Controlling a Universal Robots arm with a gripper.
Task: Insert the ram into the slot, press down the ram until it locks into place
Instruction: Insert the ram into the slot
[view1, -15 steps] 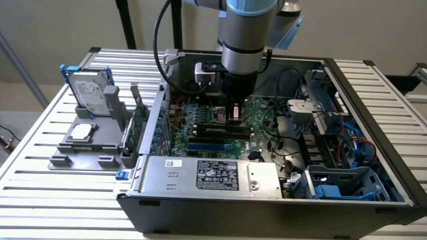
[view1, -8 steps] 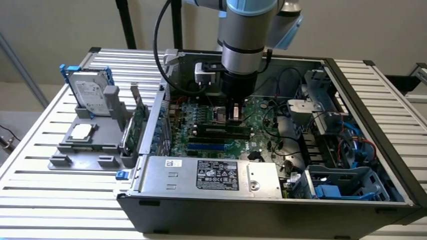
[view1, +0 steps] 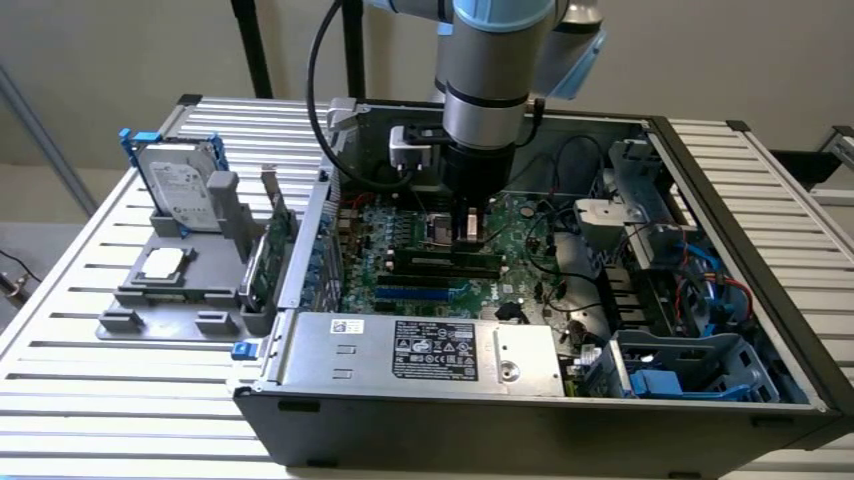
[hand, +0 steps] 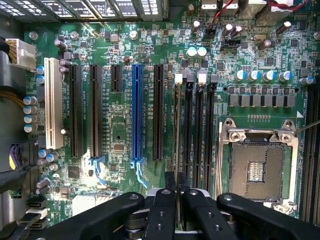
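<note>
My readout: arm (view1: 497, 70) vertical, wrist straight down. Gripper (view1: 467, 232) low, pointing straight downward. On my wrist view: two black fingers (hand: 170, 182) parallel, drawn close together, clamped on ram (hand: 177, 125), which stands edge-on between them.

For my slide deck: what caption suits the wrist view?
Pincer grips the ram edge-on at the black slots on the motherboard.

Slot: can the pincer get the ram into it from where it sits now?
Probably yes. The pincer grips the ram edge-on directly above the black slots, lined up along them, and no cable or other part lies between.
</note>
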